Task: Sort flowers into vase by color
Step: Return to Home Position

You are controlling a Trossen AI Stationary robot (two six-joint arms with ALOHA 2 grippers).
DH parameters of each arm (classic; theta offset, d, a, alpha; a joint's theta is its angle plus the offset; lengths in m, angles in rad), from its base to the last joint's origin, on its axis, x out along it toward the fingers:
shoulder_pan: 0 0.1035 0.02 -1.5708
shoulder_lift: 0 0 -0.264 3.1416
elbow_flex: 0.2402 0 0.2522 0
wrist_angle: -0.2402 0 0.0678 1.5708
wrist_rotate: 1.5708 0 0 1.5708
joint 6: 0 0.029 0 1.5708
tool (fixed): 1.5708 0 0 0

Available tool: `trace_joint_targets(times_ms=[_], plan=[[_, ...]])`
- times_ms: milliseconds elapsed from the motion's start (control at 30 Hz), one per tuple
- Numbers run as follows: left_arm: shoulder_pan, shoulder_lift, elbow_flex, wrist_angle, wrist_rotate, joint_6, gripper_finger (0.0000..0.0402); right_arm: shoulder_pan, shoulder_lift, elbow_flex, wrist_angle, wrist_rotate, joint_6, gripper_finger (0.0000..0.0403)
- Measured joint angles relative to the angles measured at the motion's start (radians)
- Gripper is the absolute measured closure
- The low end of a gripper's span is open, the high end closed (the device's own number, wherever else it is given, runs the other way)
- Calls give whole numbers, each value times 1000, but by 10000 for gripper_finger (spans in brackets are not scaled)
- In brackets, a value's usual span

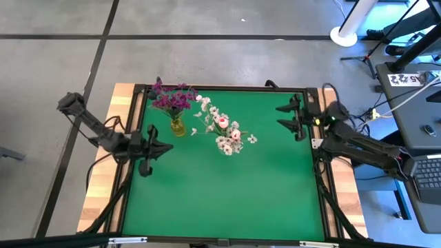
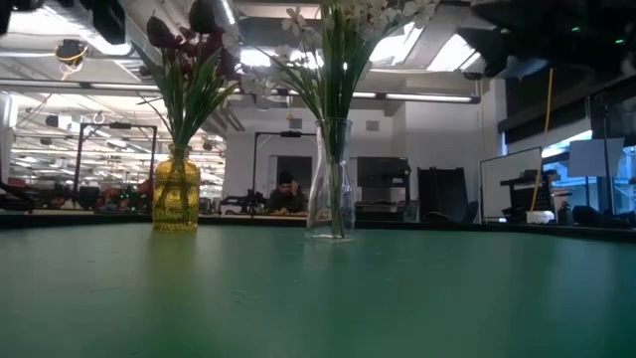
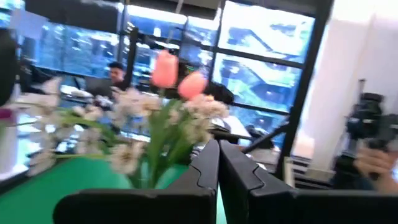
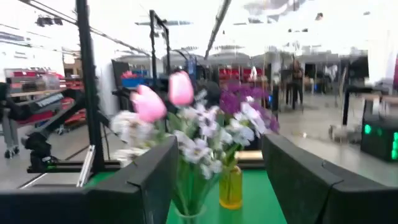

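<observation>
Flowers [image 1: 222, 131] in vases [image 1: 178, 126] | left end effector [image 1: 165, 147] closed; right end effector [image 1: 281, 116] spread

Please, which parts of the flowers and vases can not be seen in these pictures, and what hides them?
Low view: the top edge cuts off the tops of the purple flowers in the yellow vase and of the white and pink flowers in the transparent vase.
High view: the white and pink flowers hide the transparent vase beneath them.
Left wrist view: the shut left gripper covers the transparent vase.
</observation>
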Motion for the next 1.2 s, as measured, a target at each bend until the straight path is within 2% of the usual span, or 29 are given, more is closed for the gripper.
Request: trace_joint_targets(times_ms=[167,300,400,633,900,1000,1133,1200], plan=[[135,-28,-51,28,78,-1,401,100,-184,-67,-79,151,-52,185],[253,-58,-59,25,231,-8,401,161,-302,-107,-197,276,-100,222],[319,-90,-59,-32,262,-9,401,190,-365,-134,-268,340,-118,256],[411,-215,-59,-217,333,-59,401,202,-454,-169,-385,358,-129,327],[440,-415,-73,-421,339,-107,401,202,-507,-265,-367,358,-133,388],[440,-477,-131,-426,343,-131,401,202,-524,-298,-339,370,-127,399],[440,-550,-238,-377,343,-160,401,202,-528,-298,-356,383,-128,394],[440,-574,-241,-437,338,-185,401,202,-528,-299,-354,376,-129,392]])
